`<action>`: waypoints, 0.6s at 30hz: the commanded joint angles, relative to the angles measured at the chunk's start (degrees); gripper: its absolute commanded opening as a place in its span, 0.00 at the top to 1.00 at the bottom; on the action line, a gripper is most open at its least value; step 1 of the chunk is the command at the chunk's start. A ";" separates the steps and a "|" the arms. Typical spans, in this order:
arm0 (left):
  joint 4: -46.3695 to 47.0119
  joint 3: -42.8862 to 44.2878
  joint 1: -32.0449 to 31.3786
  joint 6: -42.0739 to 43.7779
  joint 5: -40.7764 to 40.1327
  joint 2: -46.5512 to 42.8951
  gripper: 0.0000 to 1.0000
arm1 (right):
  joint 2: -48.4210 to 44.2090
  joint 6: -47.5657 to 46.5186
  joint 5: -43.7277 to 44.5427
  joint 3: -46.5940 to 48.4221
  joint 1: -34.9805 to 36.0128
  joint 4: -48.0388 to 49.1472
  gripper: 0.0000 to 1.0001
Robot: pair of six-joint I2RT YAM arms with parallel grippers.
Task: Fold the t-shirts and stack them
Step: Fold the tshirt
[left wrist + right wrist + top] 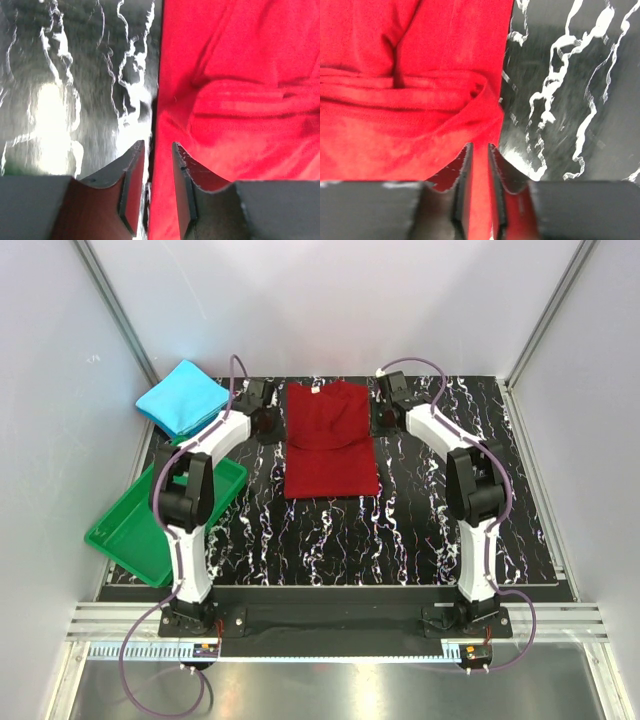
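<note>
Left pincer (157,145) and right pincer (479,146), each narrowly parted, flank the collar end of the dark red t-shirt (330,440), which lies flat at mid bench (430,530). Red in the right gap is probably cloth lying beneath, not gripped. The fabric looks soft, light and limp, best pinched at an edge or corner. The cyan t-shirt (185,398) lies folded, far left.

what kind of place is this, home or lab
Probably a lab robot cell: left arm and right arm bolted to a black marbled table, plain white enclosure walls, aluminium framing.
</note>
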 commanded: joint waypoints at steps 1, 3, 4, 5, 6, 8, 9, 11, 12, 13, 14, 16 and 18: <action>3.54 -4.45 -3.15 0.20 -3.70 -6.39 0.71 | -5.64 5.02 -3.40 -5.66 0.48 3.08 0.79; 4.07 -6.21 -4.20 -0.33 -2.81 -5.52 0.80 | -6.17 5.81 -3.49 -7.44 0.75 5.01 0.83; 4.42 -6.48 -4.46 -0.25 -1.51 -4.90 0.81 | -6.17 5.99 -3.84 -8.58 0.75 5.63 0.84; 4.43 -6.30 -4.73 -0.07 -1.32 -4.20 0.82 | -5.91 5.90 -4.10 -8.77 0.75 5.99 0.85; 4.34 -6.13 -4.91 0.02 -0.88 -2.98 0.82 | -5.65 5.99 -4.63 -9.03 0.75 6.69 0.85; 4.34 -5.78 -4.91 0.02 -1.05 -2.00 0.82 | -5.29 5.99 -5.24 -9.56 0.75 7.57 0.85; 4.42 -5.34 -4.82 -0.07 -1.84 -1.21 0.83 | -4.86 6.08 -5.86 -9.73 0.75 8.79 0.85; 4.43 -3.50 -4.82 0.19 -2.28 -0.25 0.82 | -3.72 6.16 -6.47 -9.39 0.75 9.50 0.85; 4.34 -2.79 -4.91 0.80 -2.28 0.81 0.82 | -3.19 6.08 -6.48 -8.95 0.75 9.59 0.85; 4.34 -2.00 -4.91 0.89 -3.68 1.34 0.83 | -2.75 6.16 -6.39 -8.33 0.84 9.77 0.85; 4.25 -0.52 -4.82 1.07 -4.12 1.87 0.83 | -1.79 6.16 -6.22 -8.07 0.75 9.86 0.85; 3.81 1.33 -4.64 1.51 -4.31 3.97 0.83 | -0.64 6.25 -5.69 -6.84 0.75 10.03 0.85; 3.20 3.45 -4.21 1.60 -3.95 5.90 0.82 | 0.77 6.16 -5.42 -6.31 0.75 9.94 0.85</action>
